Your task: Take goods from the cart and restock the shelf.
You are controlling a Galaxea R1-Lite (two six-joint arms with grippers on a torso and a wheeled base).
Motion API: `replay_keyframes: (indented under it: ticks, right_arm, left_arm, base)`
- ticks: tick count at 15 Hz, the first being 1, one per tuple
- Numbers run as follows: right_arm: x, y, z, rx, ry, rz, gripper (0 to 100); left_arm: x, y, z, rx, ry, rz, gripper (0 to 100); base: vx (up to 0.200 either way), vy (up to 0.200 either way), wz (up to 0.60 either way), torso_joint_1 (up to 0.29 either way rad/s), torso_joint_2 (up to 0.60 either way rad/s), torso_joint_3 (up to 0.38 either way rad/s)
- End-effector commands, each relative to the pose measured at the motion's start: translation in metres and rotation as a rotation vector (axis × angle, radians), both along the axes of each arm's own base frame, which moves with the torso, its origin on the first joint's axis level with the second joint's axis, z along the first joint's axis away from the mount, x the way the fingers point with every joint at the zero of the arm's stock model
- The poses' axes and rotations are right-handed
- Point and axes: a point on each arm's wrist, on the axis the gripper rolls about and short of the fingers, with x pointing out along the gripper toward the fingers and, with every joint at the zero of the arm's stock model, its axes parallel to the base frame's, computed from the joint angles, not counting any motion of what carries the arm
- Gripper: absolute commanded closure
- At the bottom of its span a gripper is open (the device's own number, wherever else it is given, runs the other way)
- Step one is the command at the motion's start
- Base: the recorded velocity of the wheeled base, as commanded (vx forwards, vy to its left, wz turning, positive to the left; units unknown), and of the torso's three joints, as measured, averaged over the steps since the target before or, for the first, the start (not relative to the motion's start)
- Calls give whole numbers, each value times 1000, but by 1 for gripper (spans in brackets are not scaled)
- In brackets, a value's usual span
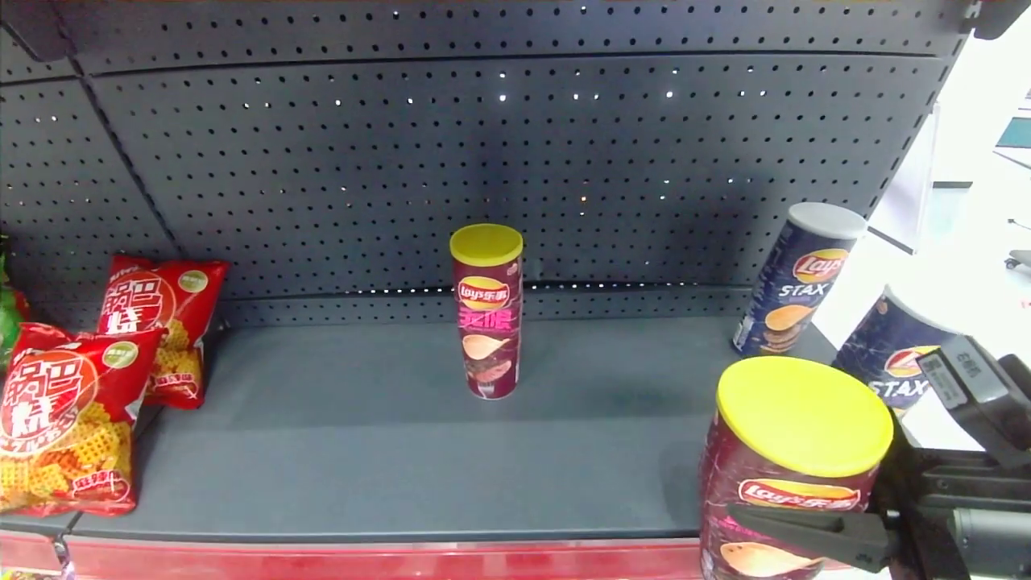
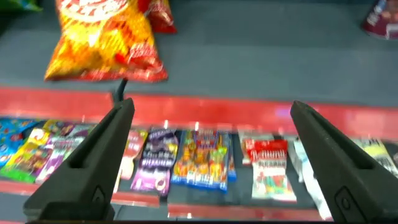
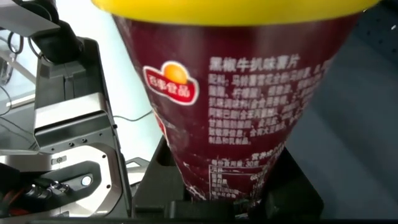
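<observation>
so the right jaws are clamped tight on a maroon chips can [image 1: 785,483] with a yellow lid, one dark finger [image 1: 805,528] pressed across its label. It's held upright down at the right front corner of the shelf [image 1: 362,451], overlapping the red front strip [image 1: 362,560] in the head view, can't tell if it's over the board or short of it. From the right wrist you just see the can's side narrowing down into the jaws. A second maroon can [image 1: 486,314] stands upright on its own around the middle of the shelf, close to the pegboard back [image 1: 483,161]. Two blue cans [image 1: 797,282] with grey lids are at the right end, the nearer one partly hidden behind the arm. Two red snack bags [image 1: 64,419] sit at the left end, one behind the other. The left jaws are spread wide with nothing between them, hanging in front of a lower shelf packed with candy packets [image 2: 199,162], just under the red strip
</observation>
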Motion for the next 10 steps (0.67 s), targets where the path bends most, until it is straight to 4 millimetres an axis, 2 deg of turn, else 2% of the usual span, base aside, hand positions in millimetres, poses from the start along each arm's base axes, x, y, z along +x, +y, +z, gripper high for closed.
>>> replay_keyframes:
  ticks: [1,10]
  right_arm:
    - [0,0,0,0,0,1,100]
    - [1,1,1,3,3,-1,100]
  left_arm:
    - [0,0,0,-1,1,0,0]
    - [0,0,0,1,1,0,0]
  base:
    - [0,0,0,0,0,0]
    - [0,0,0,0,0,0]
